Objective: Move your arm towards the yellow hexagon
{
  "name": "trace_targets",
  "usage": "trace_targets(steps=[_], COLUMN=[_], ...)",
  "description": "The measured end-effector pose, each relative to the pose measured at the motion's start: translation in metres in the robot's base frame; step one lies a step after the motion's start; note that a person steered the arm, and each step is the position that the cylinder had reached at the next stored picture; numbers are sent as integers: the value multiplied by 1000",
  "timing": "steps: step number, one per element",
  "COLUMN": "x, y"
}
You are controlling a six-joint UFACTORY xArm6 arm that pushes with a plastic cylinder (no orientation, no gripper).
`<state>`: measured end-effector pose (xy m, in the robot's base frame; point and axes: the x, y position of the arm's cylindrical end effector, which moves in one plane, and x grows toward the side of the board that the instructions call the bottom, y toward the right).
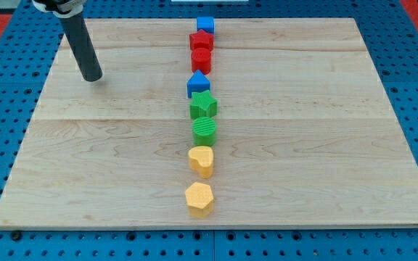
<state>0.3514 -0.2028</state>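
The yellow hexagon (199,199) lies near the view's bottom, at the lower end of a column of blocks down the board's middle. Just above it is a yellow heart-like block (201,161). My tip (92,77) rests on the board at the view's upper left, far up and to the left of the yellow hexagon and well apart from every block.
Above the yellow blocks the column goes on: a green round block (204,131), a green star (203,105), a blue pentagon-like block (198,84), two red blocks (201,60) (201,41) and a blue cube (206,26). The wooden board (325,145) lies on blue pegboard.
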Motion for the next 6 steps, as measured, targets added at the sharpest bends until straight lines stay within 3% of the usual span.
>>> trace_targets(steps=[1, 2, 3, 4, 6], x=[0, 48, 149, 231, 250], y=[0, -5, 10, 44, 196])
